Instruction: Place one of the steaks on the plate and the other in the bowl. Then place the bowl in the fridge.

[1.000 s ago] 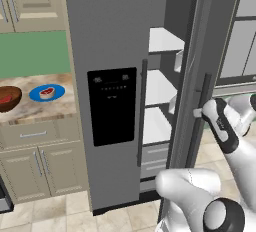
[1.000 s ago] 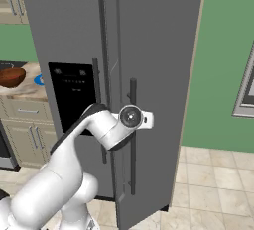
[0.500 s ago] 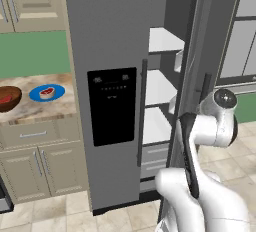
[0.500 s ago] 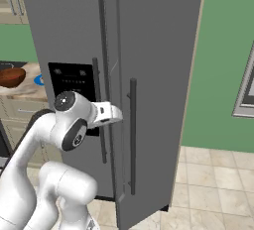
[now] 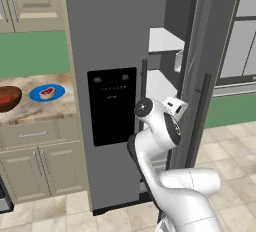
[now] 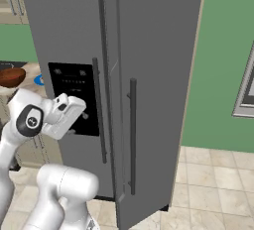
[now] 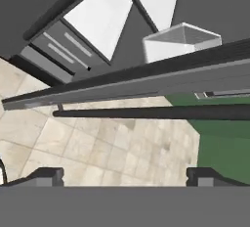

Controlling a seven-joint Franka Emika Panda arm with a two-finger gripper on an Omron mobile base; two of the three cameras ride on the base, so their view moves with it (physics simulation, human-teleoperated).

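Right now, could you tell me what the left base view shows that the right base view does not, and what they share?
The left base view alone shows the fridge's white inner shelves past the open right door, and a steak on the blue plate. The right base view shows more of that door's outer face. Both share the fridge, the brown bowl and the arm.

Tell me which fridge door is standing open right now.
The right-hand door, swung out with white shelves showing behind it. The left door, the one carrying the black dispenser panel, is closed flat.
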